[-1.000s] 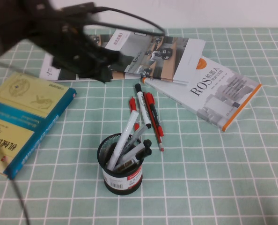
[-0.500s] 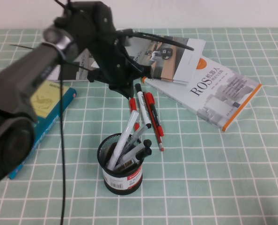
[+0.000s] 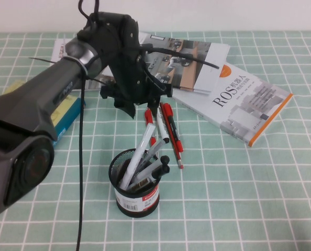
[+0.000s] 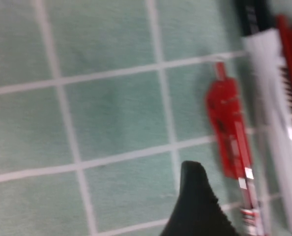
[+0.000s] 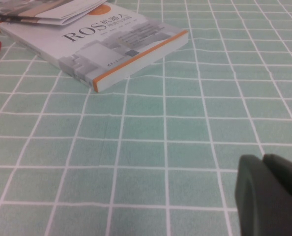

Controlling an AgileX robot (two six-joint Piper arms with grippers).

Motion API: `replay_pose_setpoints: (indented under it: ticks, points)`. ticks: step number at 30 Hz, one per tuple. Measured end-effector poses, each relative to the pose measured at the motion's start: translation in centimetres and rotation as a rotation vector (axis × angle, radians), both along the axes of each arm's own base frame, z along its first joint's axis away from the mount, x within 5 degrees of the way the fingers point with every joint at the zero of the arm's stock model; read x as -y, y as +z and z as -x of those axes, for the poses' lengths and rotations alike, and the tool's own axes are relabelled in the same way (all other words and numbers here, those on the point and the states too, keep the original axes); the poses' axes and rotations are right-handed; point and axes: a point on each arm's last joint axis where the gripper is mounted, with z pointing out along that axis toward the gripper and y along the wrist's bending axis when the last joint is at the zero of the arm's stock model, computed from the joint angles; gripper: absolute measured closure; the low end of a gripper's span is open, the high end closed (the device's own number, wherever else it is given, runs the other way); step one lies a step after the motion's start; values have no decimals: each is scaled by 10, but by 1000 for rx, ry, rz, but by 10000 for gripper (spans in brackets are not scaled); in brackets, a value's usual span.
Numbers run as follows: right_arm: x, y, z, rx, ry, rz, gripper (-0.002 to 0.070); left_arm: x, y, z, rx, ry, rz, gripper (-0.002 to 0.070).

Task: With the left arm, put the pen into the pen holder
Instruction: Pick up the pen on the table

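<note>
While the left arm (image 3: pixel 66 89) reaches over the worktop (image 3: pixel 250 198), its left gripper (image 3: pixel 142 102) hangs just above the capped end of the pen (image 3: pixel 150 121); its jaws are partly open. Best to straddle only that all-red barrel, clear of the white marker (image 3: pixel 160 125) just beside it. Nearer the robot stands the pen holder (image 3: pixel 135 184). Only the left wrist view shows the cap (image 4: pixel 223 105) closely. The right gripper (image 5: pixel 271 196), jaws closed, hangs low over bare worktop.

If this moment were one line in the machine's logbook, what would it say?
left gripper: over pen's cap end, not gripping | pen: flat on table beside white marker | pen holder: upright, nearer | right gripper: parked above tablecloth
</note>
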Motion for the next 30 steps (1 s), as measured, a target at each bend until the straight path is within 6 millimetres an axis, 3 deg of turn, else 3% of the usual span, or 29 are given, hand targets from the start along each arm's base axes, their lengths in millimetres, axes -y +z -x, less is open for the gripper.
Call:
replay_pose_setpoints:
  ticks: [17,23,26,30]
  points:
    - [0,0,0,0,0,0,696,14,-31,2,-30,-13,-69,279]
    - [0,0,0,0,0,0,696,13,-34,1,-32,-11,-78,284]
    - [0,0,0,0,0,0,696,13,-34,1,-31,-9,-85,344]
    - [0,0,0,0,0,0,696,12,-34,1,-23,-29,-100,537]
